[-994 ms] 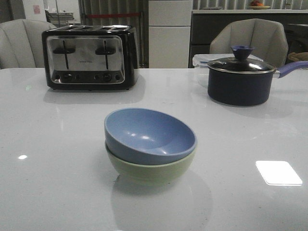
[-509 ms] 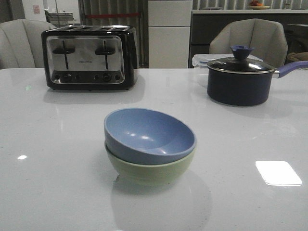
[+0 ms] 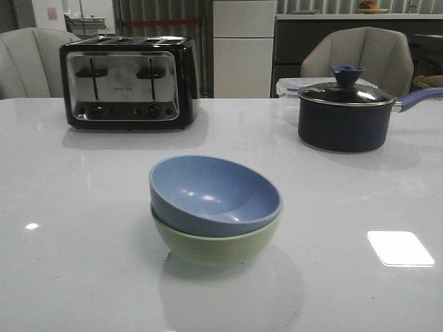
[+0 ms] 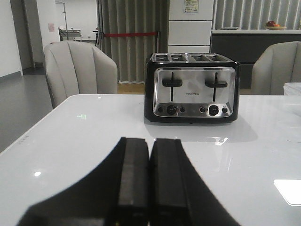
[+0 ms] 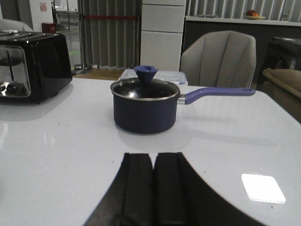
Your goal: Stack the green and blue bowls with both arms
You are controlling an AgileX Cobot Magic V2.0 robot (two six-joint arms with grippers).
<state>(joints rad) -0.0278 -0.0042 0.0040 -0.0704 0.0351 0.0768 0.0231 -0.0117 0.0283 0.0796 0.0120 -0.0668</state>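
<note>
Bowl nested in bowl, before toaster.

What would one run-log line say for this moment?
blue bowl nested in green bowl | left gripper shut | right gripper shut | stack done

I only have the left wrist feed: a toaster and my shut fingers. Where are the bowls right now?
Observer: The blue bowl sits nested in the green bowl, slightly tilted, mid-table in the front view.
Operator: Is the right gripper holding anything?
Observer: No. The right gripper is shut with nothing between its fingers, and it faces the lidded saucepan.
Operator: Is either arm near the stack?
Observer: Neither arm shows in the front view.
</note>
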